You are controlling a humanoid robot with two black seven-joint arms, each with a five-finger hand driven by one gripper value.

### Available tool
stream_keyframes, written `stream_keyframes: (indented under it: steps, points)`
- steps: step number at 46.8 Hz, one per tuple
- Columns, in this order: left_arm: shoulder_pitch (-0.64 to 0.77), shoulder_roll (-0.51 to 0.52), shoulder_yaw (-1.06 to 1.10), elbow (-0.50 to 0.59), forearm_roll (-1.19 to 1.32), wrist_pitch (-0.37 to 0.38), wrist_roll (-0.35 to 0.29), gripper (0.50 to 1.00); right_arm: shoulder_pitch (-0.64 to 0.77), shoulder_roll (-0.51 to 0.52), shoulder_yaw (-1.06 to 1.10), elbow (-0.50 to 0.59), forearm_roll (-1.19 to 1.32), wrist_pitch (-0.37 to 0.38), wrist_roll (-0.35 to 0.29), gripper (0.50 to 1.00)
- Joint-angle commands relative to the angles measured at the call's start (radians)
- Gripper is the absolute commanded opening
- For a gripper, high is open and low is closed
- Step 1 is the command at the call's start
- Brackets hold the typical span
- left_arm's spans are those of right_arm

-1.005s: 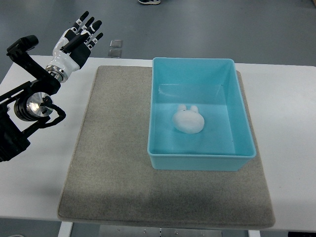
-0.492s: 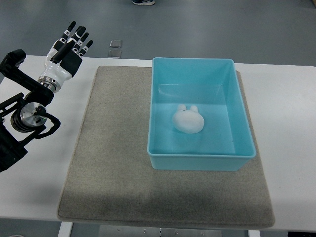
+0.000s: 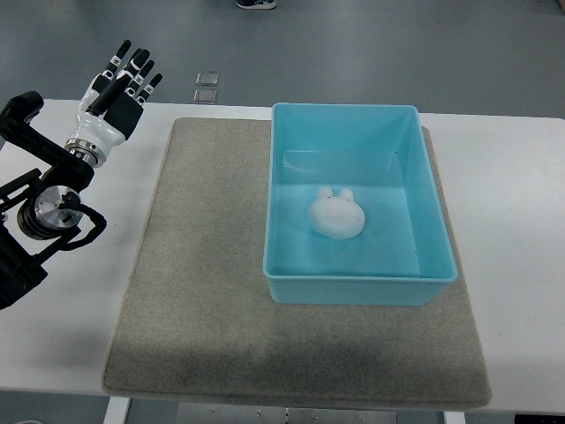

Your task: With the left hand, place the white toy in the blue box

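Observation:
The white toy [image 3: 336, 215], a small rounded figure with two short ears, lies on the floor of the blue box [image 3: 432, 203] near its middle. The box stands on the right half of a grey mat [image 3: 203, 265]. My left hand [image 3: 117, 84] hangs over the table's far left corner, well apart from the box, with its black-tipped fingers [image 3: 132, 64] stretched out and holding nothing. Its arm [image 3: 44, 199] comes in from the left edge. The right arm does not show.
The white table [image 3: 521, 221] carries the mat, with bare strips on both sides. Beyond its far edge lies grey floor with two small square plates [image 3: 207, 86]. A shoe [image 3: 256, 3] shows at the top edge.
My left hand has drifted left and slightly to the front, away from the mat, fingers still spread. The toy and box have not moved.

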Motion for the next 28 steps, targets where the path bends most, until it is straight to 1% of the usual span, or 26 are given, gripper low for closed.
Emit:
stream_keyframes:
  steps: [1,28]
  points:
    - [0.002,0.0,-0.017,0.001,0.0,-0.004,-0.002,1.0,0.0,0.0,0.0,0.0,-0.001,-0.001,0.0,0.936]
    - [0.0,-0.001,-0.038,-0.001,0.003,-0.006,-0.002,1.0,-0.003,0.0,0.0,0.009,-0.009,0.01,0.0,0.936]
